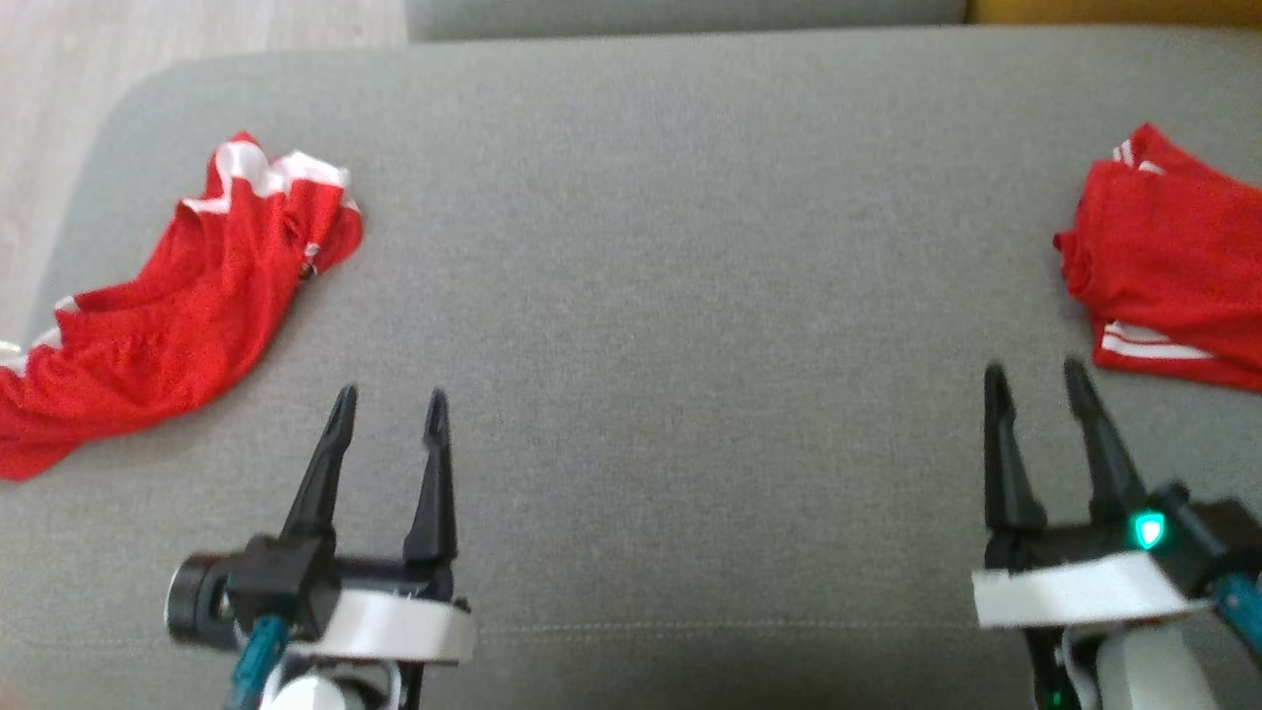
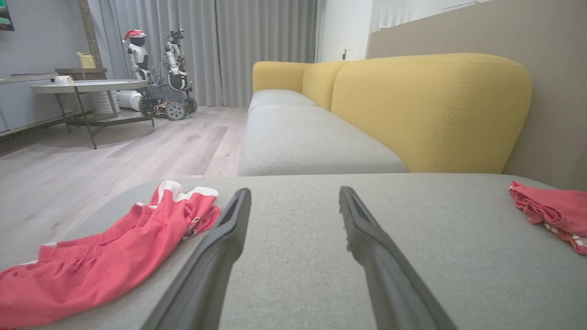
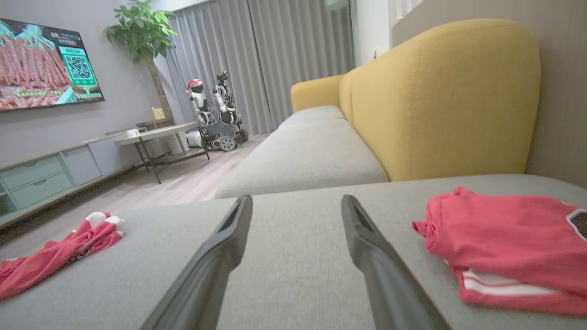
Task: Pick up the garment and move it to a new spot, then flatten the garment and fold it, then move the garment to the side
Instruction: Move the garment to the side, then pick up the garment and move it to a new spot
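Observation:
The garment point(image 1: 1173, 256), a red jersey, lies folded in a compact bundle at the far right of the grey cushion point(image 1: 690, 247). Striped red-and-white trim shows along its near edge. In the right wrist view the garment point(image 3: 504, 238) shows a dark white-outlined mark at its right end. It also appears in the left wrist view point(image 2: 559, 211). My right gripper point(image 1: 1033, 370) stands open just left of it, apart from the cloth, and holds nothing point(image 3: 296, 199). My left gripper point(image 1: 390, 399) is open too, empty, over bare cushion point(image 2: 294, 192).
Another red garment point(image 1: 177, 316) with white patches lies crumpled at the cushion's left end point(image 2: 105, 256) point(image 3: 59, 252). Wood floor point(image 1: 59, 118) lies beyond the left edge. A yellow sofa back point(image 2: 431, 110) rises behind, and a low table point(image 2: 87, 87) and another robot point(image 2: 165, 78) stand farther off.

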Controlling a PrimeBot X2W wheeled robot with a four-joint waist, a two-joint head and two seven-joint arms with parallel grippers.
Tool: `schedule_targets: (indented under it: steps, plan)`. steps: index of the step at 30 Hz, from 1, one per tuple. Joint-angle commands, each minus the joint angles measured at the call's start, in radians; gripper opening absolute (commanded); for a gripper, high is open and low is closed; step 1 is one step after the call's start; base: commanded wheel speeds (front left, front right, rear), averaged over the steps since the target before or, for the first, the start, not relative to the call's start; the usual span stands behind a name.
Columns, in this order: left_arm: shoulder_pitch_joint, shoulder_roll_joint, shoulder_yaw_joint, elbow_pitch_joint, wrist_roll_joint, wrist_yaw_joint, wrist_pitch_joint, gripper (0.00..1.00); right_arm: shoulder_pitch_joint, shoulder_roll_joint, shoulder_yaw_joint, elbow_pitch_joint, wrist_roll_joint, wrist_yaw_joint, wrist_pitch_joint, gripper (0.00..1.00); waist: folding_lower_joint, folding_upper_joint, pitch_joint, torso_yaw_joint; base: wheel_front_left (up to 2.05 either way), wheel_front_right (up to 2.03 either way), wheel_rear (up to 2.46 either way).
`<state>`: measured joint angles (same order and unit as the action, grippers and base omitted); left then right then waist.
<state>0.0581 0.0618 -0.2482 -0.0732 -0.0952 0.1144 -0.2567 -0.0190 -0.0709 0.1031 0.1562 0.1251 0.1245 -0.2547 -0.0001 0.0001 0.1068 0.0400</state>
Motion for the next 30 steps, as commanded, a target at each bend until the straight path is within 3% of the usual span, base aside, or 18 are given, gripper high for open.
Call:
schedule_targets:
  steps: [1,12,30]
  plan:
    - [-0.005,-0.004,0.043,-0.036,0.015,0.0,-0.005,1.0,0.001,0.006,0.019,-0.024,-0.014,0.006,-0.007,1.0,0.0001,-0.0001,-0.037,0.004,0.0,0.0,0.0]
    - [0.058,-0.01,0.064,-0.03,0.044,0.005,-0.005,1.0,0.056,0.019,0.011,-0.022,-0.038,0.006,-0.007,1.0,0.0001,-0.0001,-0.096,-0.005,0.0,0.0,0.0]
    - [0.058,-0.011,0.06,-0.03,0.06,-0.002,-0.005,1.0,0.068,0.02,0.009,-0.027,-0.034,0.006,-0.007,1.0,0.0001,-0.0001,-0.094,-0.004,0.0,0.0,0.0]
